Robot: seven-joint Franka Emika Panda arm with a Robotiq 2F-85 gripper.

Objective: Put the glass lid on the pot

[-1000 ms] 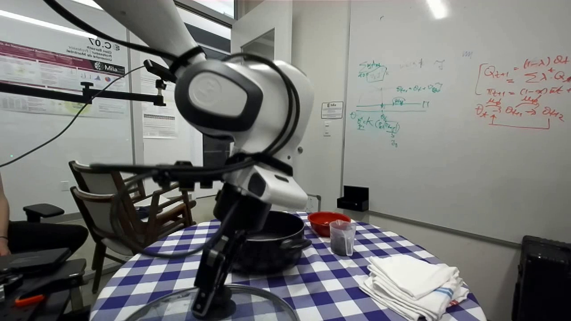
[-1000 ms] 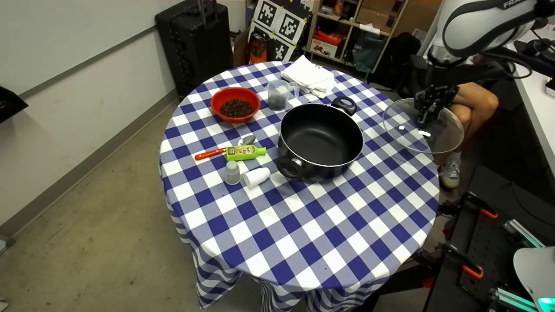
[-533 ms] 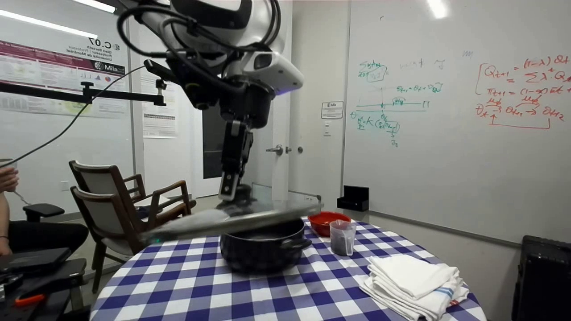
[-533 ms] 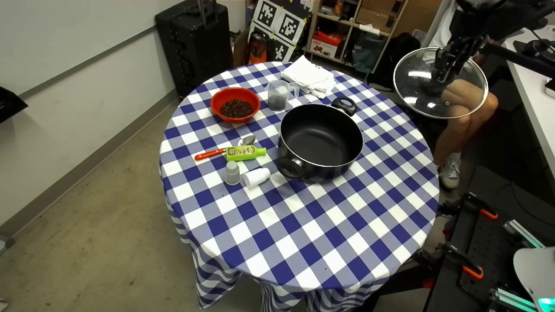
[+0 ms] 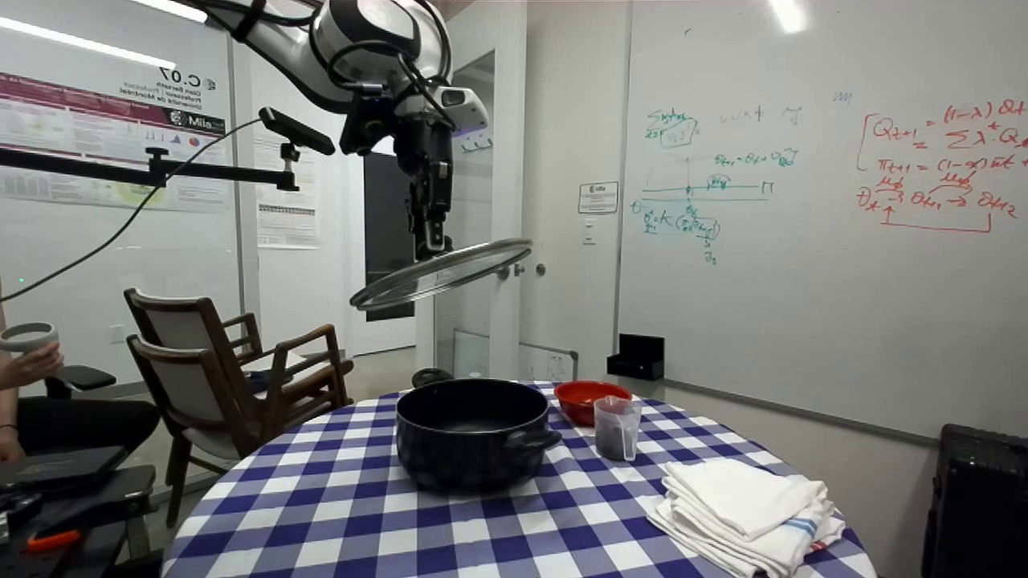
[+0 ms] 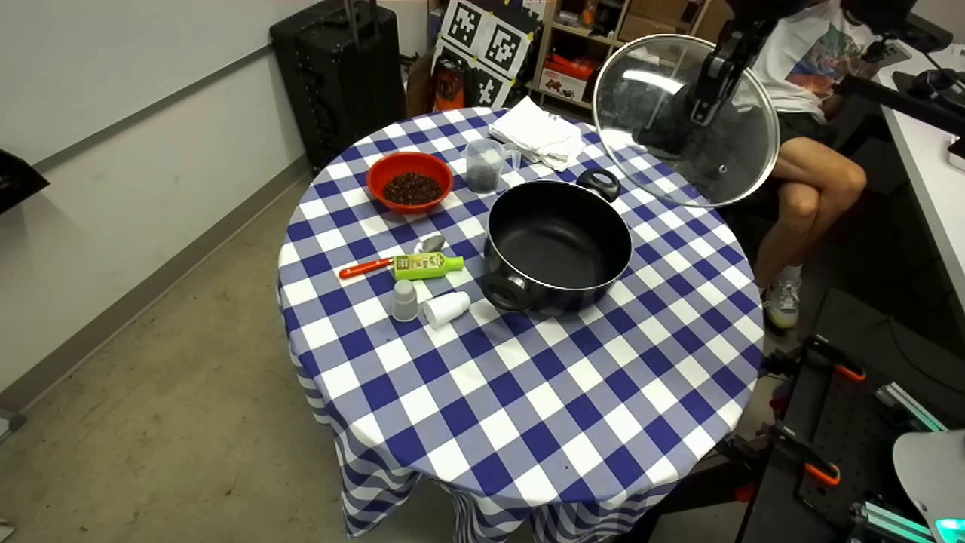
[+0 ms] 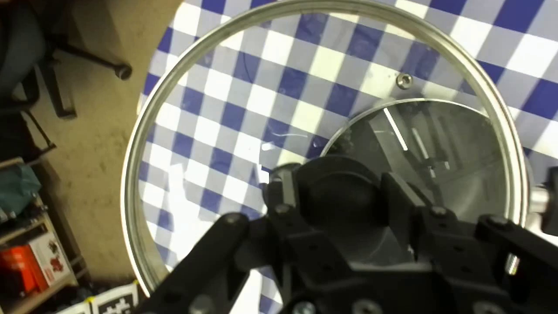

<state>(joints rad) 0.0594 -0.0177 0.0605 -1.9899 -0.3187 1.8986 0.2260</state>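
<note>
We have a round table [image 6: 573,422] dressed in blue-and-white checks, and on it stands the black pot [image 5: 470,456], its inside plain to our view. The glass lid [image 5: 441,274] is up in the air, well clear of the pot and tilted, one edge higher than the opposite; in the wrist view we make out part of the pot through the glass, off to one side. Just above the lid we see the gripper [image 7: 340,196], clamped on it, so the lid hangs directly beneath the fingers [image 7: 399,198]. Around the pot sit folded white towels [image 5: 743,514], a red bowl [image 5: 574,408] and, just beside the bowl, a clear jug [image 5: 617,433]. A green bottle [image 6: 427,265] lies flat, near a small grey container [image 6: 405,302] standing upright and a small white container [image 6: 446,309] on its side. Last comes the lid's black knob [image 7: 340,168], which we find between the fingers, one on each side of it.
</note>
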